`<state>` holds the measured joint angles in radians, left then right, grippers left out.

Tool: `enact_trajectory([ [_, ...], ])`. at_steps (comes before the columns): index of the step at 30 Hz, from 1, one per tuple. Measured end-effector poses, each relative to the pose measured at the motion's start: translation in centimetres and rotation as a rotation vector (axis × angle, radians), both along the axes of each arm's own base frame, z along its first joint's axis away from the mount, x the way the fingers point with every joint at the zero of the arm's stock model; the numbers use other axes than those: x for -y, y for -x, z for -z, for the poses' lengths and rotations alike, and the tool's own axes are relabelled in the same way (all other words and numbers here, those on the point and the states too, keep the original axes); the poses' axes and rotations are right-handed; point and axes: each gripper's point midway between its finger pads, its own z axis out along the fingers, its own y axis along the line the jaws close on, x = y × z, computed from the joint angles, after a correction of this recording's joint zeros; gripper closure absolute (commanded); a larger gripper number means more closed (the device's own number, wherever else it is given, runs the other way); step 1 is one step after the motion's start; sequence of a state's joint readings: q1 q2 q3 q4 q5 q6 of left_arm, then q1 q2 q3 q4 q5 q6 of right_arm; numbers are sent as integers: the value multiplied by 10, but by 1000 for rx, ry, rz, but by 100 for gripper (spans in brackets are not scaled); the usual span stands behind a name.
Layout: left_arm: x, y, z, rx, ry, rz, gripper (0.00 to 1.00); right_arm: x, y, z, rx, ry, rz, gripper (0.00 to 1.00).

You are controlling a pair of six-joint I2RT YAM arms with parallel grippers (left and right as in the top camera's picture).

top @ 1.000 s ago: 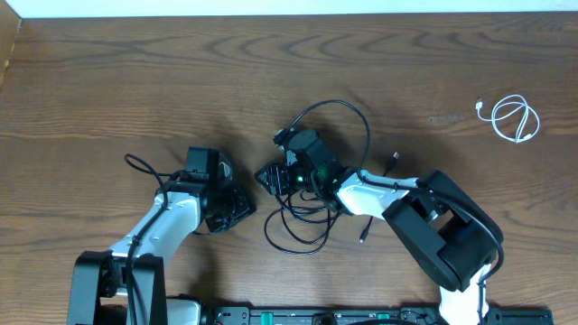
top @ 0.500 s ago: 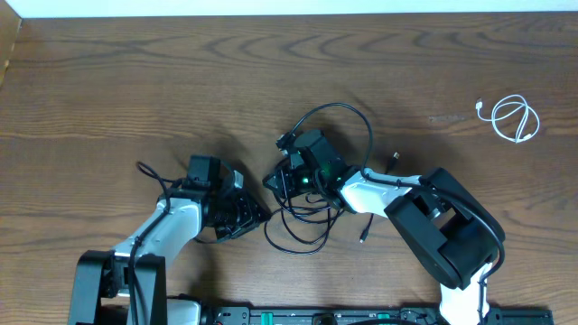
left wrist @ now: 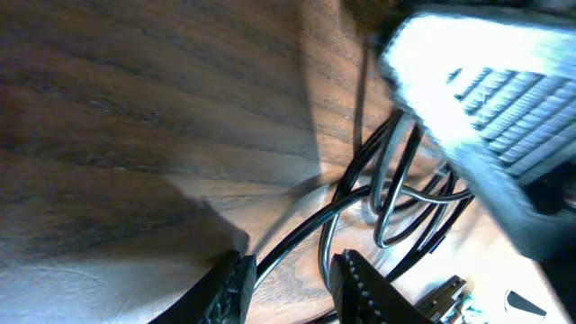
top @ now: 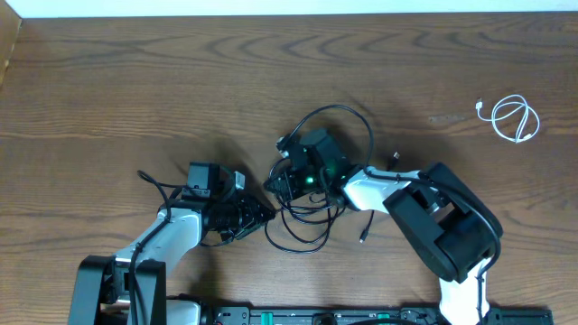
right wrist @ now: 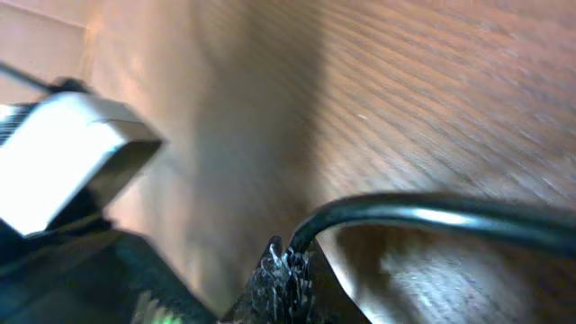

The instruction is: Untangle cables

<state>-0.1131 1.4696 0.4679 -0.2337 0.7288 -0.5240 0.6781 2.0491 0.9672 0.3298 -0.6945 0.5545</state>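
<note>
Black cables lie tangled at the middle of the table, long axis running far to near, the right gripper clamped on a strand at their left edge, the left gripper with jaws apart astride another, and a white cable coiled far right, its plug pointing left.

**Three Cameras, One Tangle**

From overhead we are looking straight down from well above, taking in the whole wooden table, with the black cables mid-frame and a white cable far right. On the left wrist we are peering low along the left gripper, very close to those same black cables. On the right wrist we are sitting nearer still behind the right gripper, facing tabletop and one black strand.
</note>
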Motion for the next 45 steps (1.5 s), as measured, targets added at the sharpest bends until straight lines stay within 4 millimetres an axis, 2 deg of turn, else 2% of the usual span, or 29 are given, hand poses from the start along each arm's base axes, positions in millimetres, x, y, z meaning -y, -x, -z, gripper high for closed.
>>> enact_trajectory([
  [1,0,0,0,1,0,0,65,0,0,-3,-4,-16,-10,99],
  [2,0,0,0,1,1,0,73,2,0,-6,-11,-29,-16,99],
  [5,-1,1,3,1,-8,-2,81,6,-1,-16,-23,-51,-25,99],
  [8,-3,2,5,-2,-23,-6,92,6,0,-44,2,-81,-33,99],
  [12,-4,3,7,-9,-29,-9,92,8,4,-101,84,-143,-43,99],
  [16,-4,3,7,-9,-29,-9,92,16,14,-139,127,-156,-47,99],
  [25,-4,3,7,-8,-30,-10,92,44,24,-163,211,-51,2,99],
  [30,-4,3,7,-9,-29,-10,92,59,26,-184,290,-18,47,99],
  [35,-4,3,7,-9,-30,-10,92,73,35,-190,268,62,50,99],
  [37,-4,3,7,-8,-30,-10,92,79,38,-198,258,108,41,99],
  [45,-4,3,7,-8,-30,-10,92,99,34,-271,400,216,37,99],
])
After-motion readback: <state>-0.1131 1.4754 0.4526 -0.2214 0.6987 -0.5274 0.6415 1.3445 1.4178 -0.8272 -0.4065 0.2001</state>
